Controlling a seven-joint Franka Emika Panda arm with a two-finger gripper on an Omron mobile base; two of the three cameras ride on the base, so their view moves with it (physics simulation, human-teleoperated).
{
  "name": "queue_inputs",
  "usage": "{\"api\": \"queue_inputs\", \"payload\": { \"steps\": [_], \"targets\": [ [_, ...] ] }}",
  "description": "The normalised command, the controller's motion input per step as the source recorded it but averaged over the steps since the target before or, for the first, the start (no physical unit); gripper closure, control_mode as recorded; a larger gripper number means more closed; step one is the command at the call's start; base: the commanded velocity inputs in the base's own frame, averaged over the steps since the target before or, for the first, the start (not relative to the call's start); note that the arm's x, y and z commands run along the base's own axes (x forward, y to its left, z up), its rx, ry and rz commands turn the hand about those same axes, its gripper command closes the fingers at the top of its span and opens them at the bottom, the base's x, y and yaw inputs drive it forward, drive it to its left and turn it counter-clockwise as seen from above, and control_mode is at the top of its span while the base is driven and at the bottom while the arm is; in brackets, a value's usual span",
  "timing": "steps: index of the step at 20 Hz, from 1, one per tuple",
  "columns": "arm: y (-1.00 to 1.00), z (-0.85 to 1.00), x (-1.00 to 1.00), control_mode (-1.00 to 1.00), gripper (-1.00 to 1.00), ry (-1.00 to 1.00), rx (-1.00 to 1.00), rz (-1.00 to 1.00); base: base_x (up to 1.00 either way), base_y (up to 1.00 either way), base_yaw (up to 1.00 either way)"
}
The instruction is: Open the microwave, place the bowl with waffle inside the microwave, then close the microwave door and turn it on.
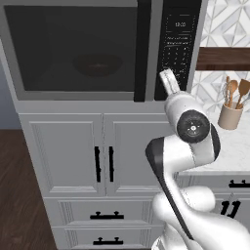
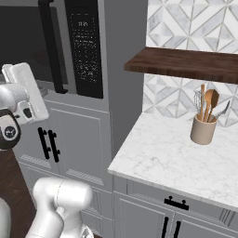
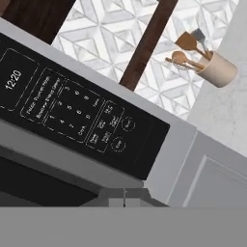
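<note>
The tall grey cabinet unit with black pull handles houses the microwave in its upper section. The microwave door is shut flush, and its vertical black handle strip stands just left of the keypad panel. Through the dark glass the bowl with waffle shows dimly, sitting inside the cavity near its middle; the waffle itself cannot be made out. To the right, a white marble counter runs beneath a dark wooden shelf and a patterned tile wall. A beige utensil cup with wooden spoons stands on the counter against the wall. The gripper has its fingers pressed together, holding nothing, at the lower edge of the keypad panel. The display reads 12:20.
</note>
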Motion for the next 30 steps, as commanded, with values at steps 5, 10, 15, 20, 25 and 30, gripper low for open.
{"api": "queue_inputs", "payload": {
  "steps": [5,10,15,20,25,30],
  "targets": [
    [-0.63,0.12,-0.19,-1.0,1.0,0.02,0.01,0.22,0.0,0.0,0.0],
    [-0.54,0.05,-0.16,-1.0,1.0,0.1,0.0,0.24,0.0,0.0,0.0],
    [-0.4,0.1,-0.14,-1.0,1.0,0.14,0.0,0.21,0.0,0.0,0.0],
    [-0.03,0.2,-0.07,-1.0,1.0,0.19,0.0,0.18,0.0,0.0,0.0],
    [0.0,0.06,0.02,-1.0,1.0,-0.09,0.12,0.02,0.0,0.0,0.0],
    [0.0,0.04,0.19,-1.0,1.0,-0.03,0.12,0.0,0.0,0.0,0.0]
  ]
}}
